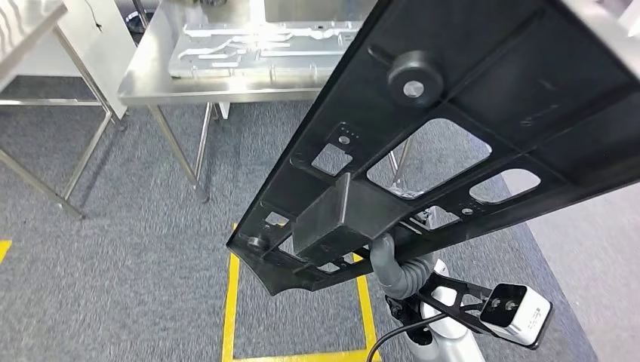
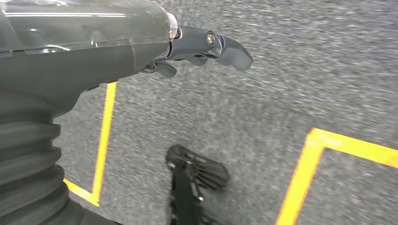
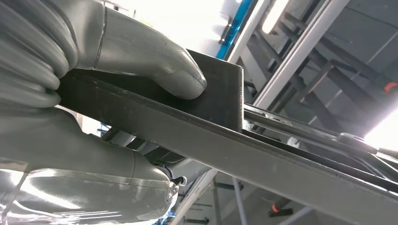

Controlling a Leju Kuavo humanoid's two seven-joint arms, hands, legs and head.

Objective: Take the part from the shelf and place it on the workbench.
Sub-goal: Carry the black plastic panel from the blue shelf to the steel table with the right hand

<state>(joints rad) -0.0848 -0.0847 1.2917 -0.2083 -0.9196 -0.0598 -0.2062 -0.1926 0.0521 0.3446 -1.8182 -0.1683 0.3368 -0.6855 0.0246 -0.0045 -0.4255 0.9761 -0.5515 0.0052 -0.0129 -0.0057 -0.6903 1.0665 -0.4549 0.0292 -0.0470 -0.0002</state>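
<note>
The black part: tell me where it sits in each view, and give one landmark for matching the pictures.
Head view: black part runs diagonally from upper right to lower centre.
Left wrist view: not in it; grey carpet with yellow floor tape.
Right wrist view: crosses the picture, gripped by the right hand.
Shared landmark: the part's box-shaped block, under the thumb.

The right robot hand [image 3: 126, 89] is raised, its thumb [image 3: 155, 65] clamped down in a grip; the left robot hand [image 2: 197, 49] hangs low, fingers loosely apart.
</note>
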